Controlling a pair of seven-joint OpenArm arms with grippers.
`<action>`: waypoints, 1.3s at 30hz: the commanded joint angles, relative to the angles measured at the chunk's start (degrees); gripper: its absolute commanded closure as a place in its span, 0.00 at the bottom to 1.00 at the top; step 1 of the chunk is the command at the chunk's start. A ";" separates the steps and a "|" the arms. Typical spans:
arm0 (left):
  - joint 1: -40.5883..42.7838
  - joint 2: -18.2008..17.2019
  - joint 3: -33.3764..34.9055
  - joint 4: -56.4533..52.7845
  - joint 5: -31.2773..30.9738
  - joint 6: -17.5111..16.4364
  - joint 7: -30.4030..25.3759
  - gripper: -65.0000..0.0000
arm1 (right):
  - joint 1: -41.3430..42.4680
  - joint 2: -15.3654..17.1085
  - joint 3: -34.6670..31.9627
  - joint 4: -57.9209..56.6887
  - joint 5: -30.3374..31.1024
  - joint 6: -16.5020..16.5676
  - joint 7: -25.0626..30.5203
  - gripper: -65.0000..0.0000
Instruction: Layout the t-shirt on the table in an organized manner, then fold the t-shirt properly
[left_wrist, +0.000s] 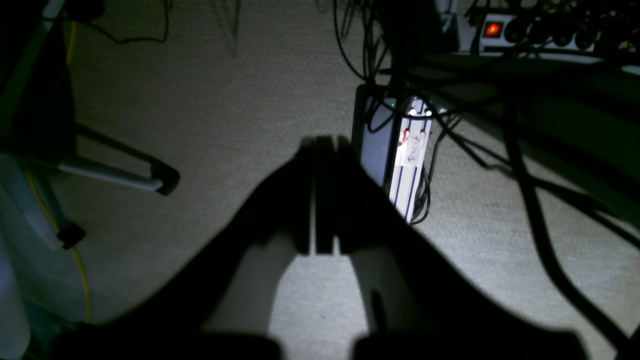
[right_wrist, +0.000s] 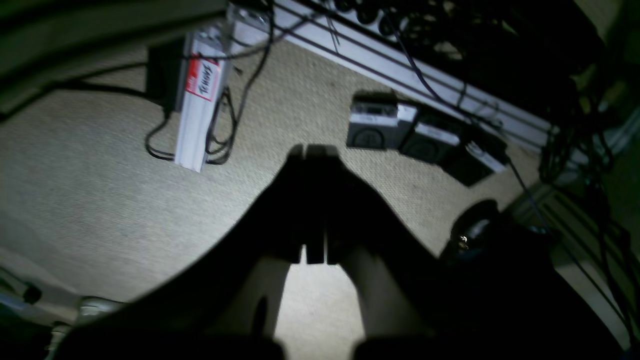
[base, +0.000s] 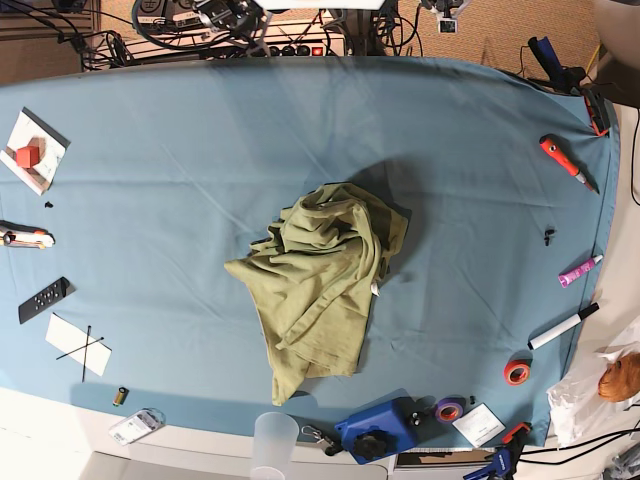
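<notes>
The t-shirt (base: 320, 280) lies crumpled in a heap at the centre of the tabletop (base: 180, 170), its longest lobe trailing toward 6 o'clock. No layout step appears started. Next move: bring both arms over the heap to spread it. Left fingers (left_wrist: 320, 200) and right fingers (right_wrist: 315, 200) are pressed together, empty, over the floor.

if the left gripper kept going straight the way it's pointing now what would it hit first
Probably the bare carpet. The left gripper, its fingers shut, points at open floor just beside the grey box; depth is unclear, so it might clip that box.
</notes>
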 joint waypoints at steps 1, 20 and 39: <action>1.25 -0.20 0.07 0.48 -0.24 0.15 -0.96 1.00 | -0.74 0.74 -0.04 0.92 0.09 -0.04 -0.02 1.00; 18.69 -5.53 0.07 24.06 -5.09 -5.11 -2.14 1.00 | -22.21 17.68 0.02 34.95 0.07 -3.91 -2.78 1.00; 41.72 -8.28 0.07 58.80 -5.16 -6.19 -2.10 1.00 | -52.02 24.76 19.45 81.88 -1.86 -10.97 -12.39 1.00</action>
